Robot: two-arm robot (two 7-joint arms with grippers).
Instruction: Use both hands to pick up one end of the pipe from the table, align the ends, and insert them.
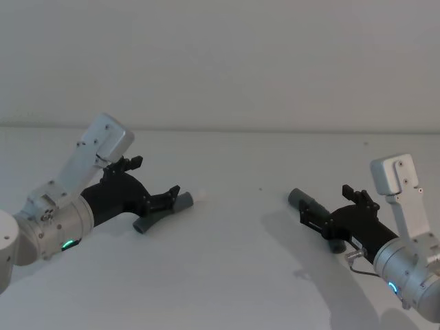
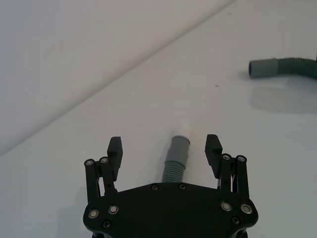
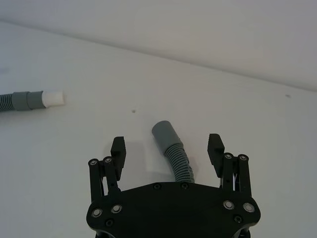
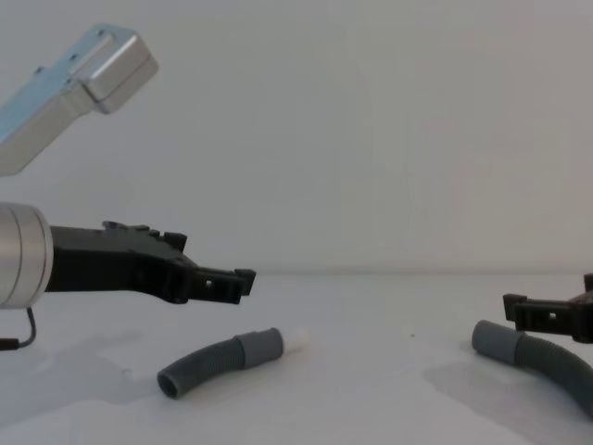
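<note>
1. Table (image 1: 227, 275): we log a plain white surface. Its far edge runs straight across the middle of the head view, against a pale wall (image 1: 220, 62). We note a broad bare stretch in the frame's centre, between the two pipe pieces.

2. Left claw (image 2: 164, 143): at the lower left of the head view. Its fingers are spread apart on either side of the short piece. In the chest view we see it hanging above that piece, with clear air between them.

3. Right claw (image 3: 166, 143): at the lower right of the head view. Its fingers are also spread, flanking the long piece just behind its cuff and low to the table.

4. Long pipe piece (image 4: 551, 363): lies on the table at the right edge, its wide open cuff (image 1: 300, 199) pointing towards the centre.

5. Short pipe piece (image 4: 215, 362): curved, lying on the table left of centre. Its cuff (image 1: 185, 201) and white tip (image 1: 202, 197) face right, well apart from the long piece's cuff.
</note>
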